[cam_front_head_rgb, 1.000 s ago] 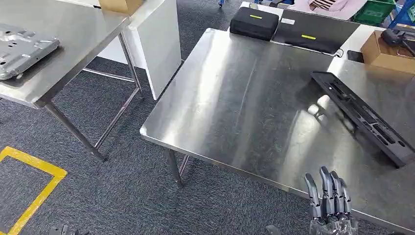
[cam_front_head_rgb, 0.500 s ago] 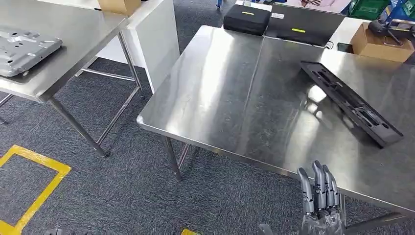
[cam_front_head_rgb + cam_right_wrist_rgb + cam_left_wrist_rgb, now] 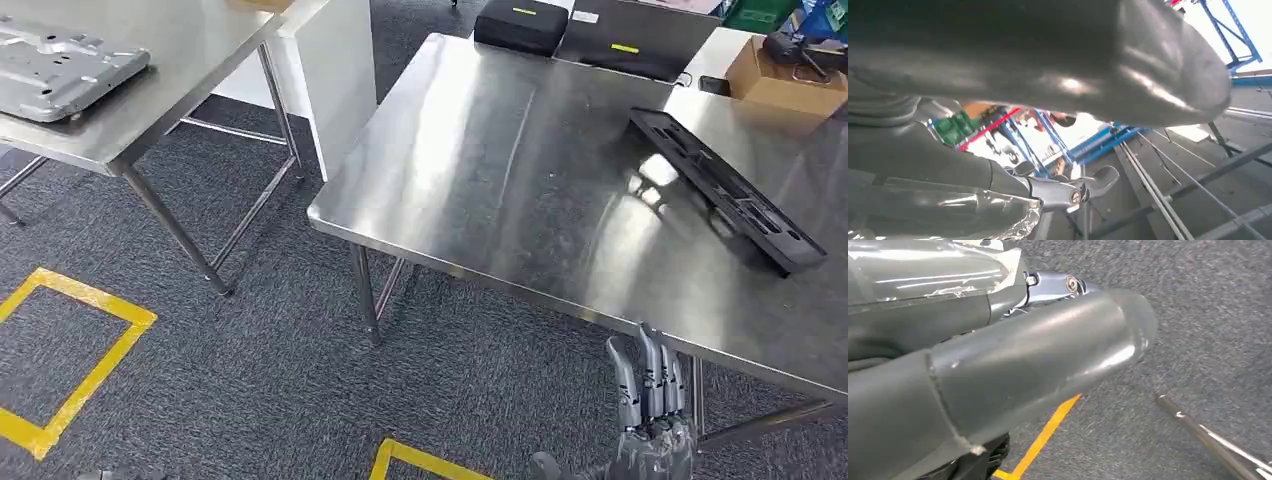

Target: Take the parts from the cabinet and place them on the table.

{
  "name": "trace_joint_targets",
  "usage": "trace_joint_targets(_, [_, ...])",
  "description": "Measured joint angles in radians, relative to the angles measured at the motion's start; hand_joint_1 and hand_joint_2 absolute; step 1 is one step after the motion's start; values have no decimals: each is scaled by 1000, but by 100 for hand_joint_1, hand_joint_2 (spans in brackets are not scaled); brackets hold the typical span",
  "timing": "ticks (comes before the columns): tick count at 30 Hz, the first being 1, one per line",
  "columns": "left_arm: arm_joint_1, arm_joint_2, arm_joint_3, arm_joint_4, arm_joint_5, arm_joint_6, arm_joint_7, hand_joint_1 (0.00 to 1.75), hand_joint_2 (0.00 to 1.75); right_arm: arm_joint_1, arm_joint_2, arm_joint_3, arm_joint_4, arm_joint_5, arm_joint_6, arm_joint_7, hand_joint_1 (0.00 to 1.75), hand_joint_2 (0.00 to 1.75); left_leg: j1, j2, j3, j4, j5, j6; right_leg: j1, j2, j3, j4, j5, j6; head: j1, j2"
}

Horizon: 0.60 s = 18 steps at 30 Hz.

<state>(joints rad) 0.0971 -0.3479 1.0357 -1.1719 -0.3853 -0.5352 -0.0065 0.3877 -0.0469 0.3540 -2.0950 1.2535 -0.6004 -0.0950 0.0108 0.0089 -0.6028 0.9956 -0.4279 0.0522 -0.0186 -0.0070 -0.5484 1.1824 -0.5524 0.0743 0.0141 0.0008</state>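
A long black plastic part [image 3: 725, 190] lies on the right side of the big steel table [image 3: 480, 190]. A flat silver metal part [image 3: 65, 65] rests on a second steel table [image 3: 180, 60] at the far left. My right hand [image 3: 652, 405] is low in the head view, below the big table's front edge, fingers straight and pointing up, holding nothing. In the right wrist view its thumb [image 3: 1048, 65] and fingers [image 3: 1068, 192] grip nothing. My left hand [image 3: 1023, 365] hangs over grey carpet in the left wrist view, with nothing in it.
A black case [image 3: 522, 22] and a flat black case [image 3: 640, 40] sit at the big table's far edge, a cardboard box [image 3: 790, 85] behind on the right. A white panel [image 3: 335, 80] stands between the tables. Yellow tape [image 3: 80, 350] marks the carpet.
The whole view has shifted as the camera moved: the tables slid across the picture. My right hand sits at about the same height in the picture, now under the table's front edge, still holding nothing.
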Motion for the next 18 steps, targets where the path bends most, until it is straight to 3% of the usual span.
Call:
trace_joint_targets(1, [5, -1, 0, -4, 10, 2, 2, 0, 0, -9, 0, 0, 7, -13, 1, -6, 0, 0, 0, 0, -9, 0, 9, -5, -2, 0, 66, -97, 17, 1, 0, 0])
trace_joint_targets(2, [9, -2, -1, -9, 16, 3, 5, 0, 0, -18, 0, 0, 14, -20, 1, -11, 0, 0, -3, 0, -13, 3, 17, -12, -3, 1, 128, -188, 1, -8, 0, 0])
trace_joint_targets(3, [13, -3, -1, -13, 21, 5, 8, 0, 0, -26, 0, 0, 17, -27, 1, -13, 0, 0, -7, 0, -19, 5, 25, -18, 9, 4, 162, -249, -10, -20, 0, 0])
trace_joint_targets(4, [16, -3, -1, -17, 26, 7, 13, 0, 0, -29, 0, 0, 24, -38, 0, -15, 0, 0, -8, 1, -17, 1, 36, -25, 10, 6, 141, -241, -4, -27, -5, 0])
trace_joint_targets(6, [23, -3, -4, -23, 30, 11, 18, 0, 0, -35, -2, -2, 34, -53, 0, -21, 0, 0, -7, 0, -19, 0, 48, -33, 11, 5, 131, -235, 3, -39, -7, 0])
trace_joint_targets(7, [29, -3, -4, -27, 30, 11, 19, 0, 0, -39, -1, -3, 40, -60, 0, -23, 0, 0, 0, -2, -24, 7, 41, -39, -11, 3, 127, -237, 14, -54, -8, 0])
trace_joint_targets(8, [33, -4, -5, -29, 27, 10, 21, 0, 0, -41, 0, -5, 44, -62, 2, -25, 0, 0, 1, -4, -33, 35, -13, -46, -6, 0, 118, -237, 23, -62, -10, 0])
trace_joint_targets(9, [33, -4, -6, -29, 20, 6, 23, 0, 0, -42, 2, -8, 47, -63, 6, -27, 0, 0, 3, -6, -47, 91, -77, -49, -4, -2, 111, -236, 31, -77, -12, 0])
trace_joint_targets(10, [31, -4, -7, -29, 9, 2, 23, 0, 0, -43, 3, -12, 50, -63, 13, -28, 0, 0, 3, -7, -63, 163, -135, -54, -2, -6, 102, -236, 39, -83, -12, 0])
trace_joint_targets(11, [30, -4, -7, -29, 1, -1, 23, 0, 0, -41, 5, -19, 54, -63, 16, -28, 0, 0, 3, -8, -81, 241, -176, -58, 1, -8, 91, -234, 46, -84, -13, 0])
trace_joint_targets(12, [29, -4, -7, -29, -8, -6, 23, 0, 0, -38, 6, -25, 57, -64, 16, -28, 0, 0, 4, -7, -89, 296, -188, -61, 2, -9, 79, -231, 53, -82, -11, 0])
trace_joint_targets(13, [30, -4, -7, -29, -14, -9, 23, 0, 0, -35, 6, -32, 59, -67, 16, -28, 0, 0, 6, -7, -78, 310, -173, -62, 3, -9, 67, -227, 58, -80, -13, 0])
trace_joint_targets(14, [29, -4, -7, -28, -18, -11, 22, 0, 0, -31, 6, -36, 62, -70, 16, -28, 0, 0, 9, -7, -47, 280, -142, -63, 3, -9, 60, -222, 63, -76, -12, 0])
trace_joint_targets(15, [29, -4, -7, -28, -24, -11, 22, 0, 0, -29, 6, -39, 64, -78, 13, -28, 0, 0, 11, -7, 1, 217, -111, -62, 2, -9, 53, -215, 66, -74, -12, 0])
trace_joint_targets(16, [29, -4, -7, -28, -25, -11, 20, 0, 0, -23, 5, -43, 65, -87, 10, -28, 0, 0, 13, -7, 66, 118, -84, -61, 2, -8, 45, -206, 69, -70, -13, 0])
trace_joint_targets(17, [29, -4, -6, -27, -29, -11, 19, 0, 0, -15, 4, -48, 66, -96, 5, -28, 0, 0, 14, -10, 111, 44, -90, -57, 2, -9, 35, -199, 70, -68, -13, 0])
trace_joint_targets(18, [29, -4, -6, -27, -33, -11, 19, 0, 0, -10, 1, -50, 67, -103, -2, -28, 0, 0, 8, -14, 124, 15, -93, -53, 9, -10, 23, -190, 74, -62, -13, 0])
